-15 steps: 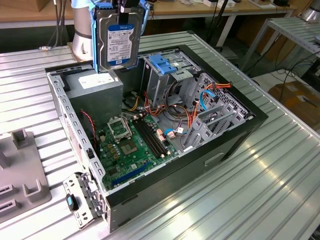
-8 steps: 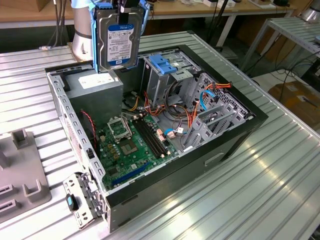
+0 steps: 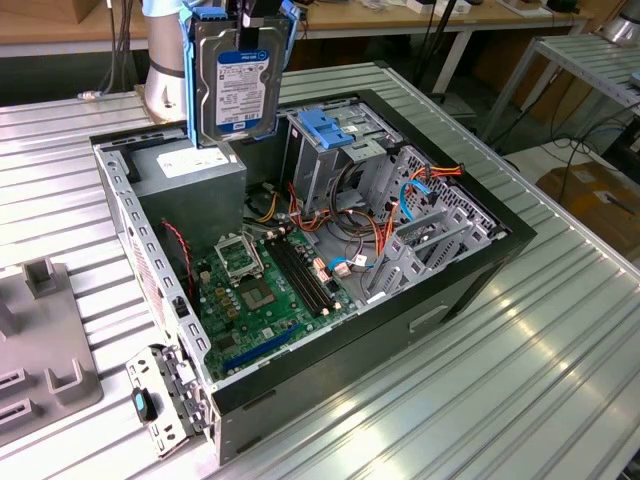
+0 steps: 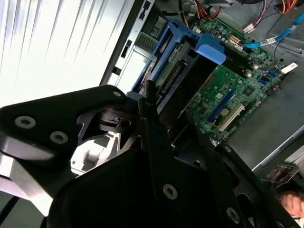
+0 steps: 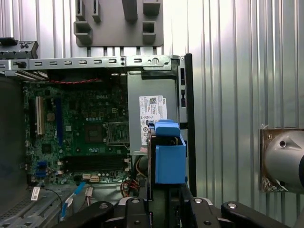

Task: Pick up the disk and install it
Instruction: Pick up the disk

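Exterior view cuts off the end effector gripping the upright disk.

I see the disk as a flat silver-grey drive with a blue-and-white label, framed by a bright blue carrier rail. It hangs upright on its short edge, label face toward the exterior view. It is lifted clear above the open computer case, over the case's far corner toward the exterior view's left. It touches no part of the case.
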Controlling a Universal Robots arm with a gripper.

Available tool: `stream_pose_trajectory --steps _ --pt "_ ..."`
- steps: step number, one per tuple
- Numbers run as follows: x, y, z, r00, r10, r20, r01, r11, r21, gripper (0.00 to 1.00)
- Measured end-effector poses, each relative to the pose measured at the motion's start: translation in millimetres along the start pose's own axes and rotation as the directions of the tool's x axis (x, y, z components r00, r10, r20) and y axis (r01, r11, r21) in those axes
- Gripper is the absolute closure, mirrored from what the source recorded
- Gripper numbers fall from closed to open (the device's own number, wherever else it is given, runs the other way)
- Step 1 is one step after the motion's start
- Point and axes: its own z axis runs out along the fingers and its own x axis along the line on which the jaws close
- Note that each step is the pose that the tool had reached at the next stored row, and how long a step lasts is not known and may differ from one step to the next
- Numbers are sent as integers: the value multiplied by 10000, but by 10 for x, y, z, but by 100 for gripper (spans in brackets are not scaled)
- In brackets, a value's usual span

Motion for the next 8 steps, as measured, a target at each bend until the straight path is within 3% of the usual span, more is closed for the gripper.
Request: stream_pose_trajectory --steps 4,8 --pt "1 -16 0 10000 -2 0 2 10000 0 65" --pt "-3 -111 -1 10000 0 0 0 10000 0 65"
